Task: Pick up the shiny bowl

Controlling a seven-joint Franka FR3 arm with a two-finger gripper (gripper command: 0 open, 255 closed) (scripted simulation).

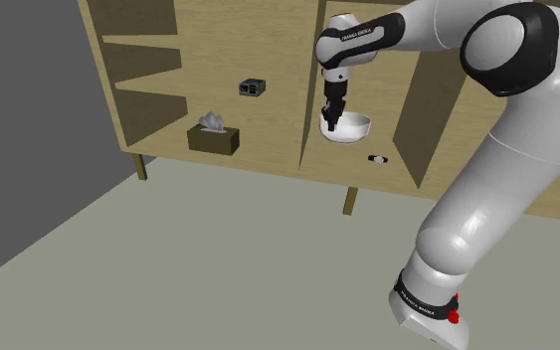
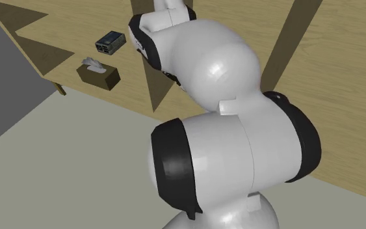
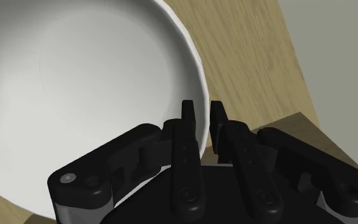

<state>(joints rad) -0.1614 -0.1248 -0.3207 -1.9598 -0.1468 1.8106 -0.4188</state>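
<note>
**Step in hand.** The step is judged to be the grasp. In the wrist view the rim of the white bowl (image 3: pixel 95 95) is taken between the fingers (image 3: pixel 188 127) of the gripper (image 3: pixel 203 113), one finger being set inside the rim and the other outside it. The gap between the fingers is narrow, and the rim is clasped in it.

**Location.** In the shoulder view the bowl (image 1: pixel 355 127) is found in the lower part of the wooden shelf unit (image 1: pixel 268 50), just to the right of the upright divider (image 1: pixel 309 109). The gripper (image 1: pixel 333 123) is pointed downward at the rim on the divider side. Whether the bowl is clear of the board beneath it cannot be told.

**Next move.** A slow, vertical lift is called for, followed by withdrawal out of the compartment. Because the bowl is held at one side of its rim only, tilting about the fingers is to be expected, so a firm closure is required. Clearance from the divider is to be kept. The tissue box (image 1: pixel 214 137) in the neighbouring compartment is well apart and is not judged to be an obstacle.
</note>
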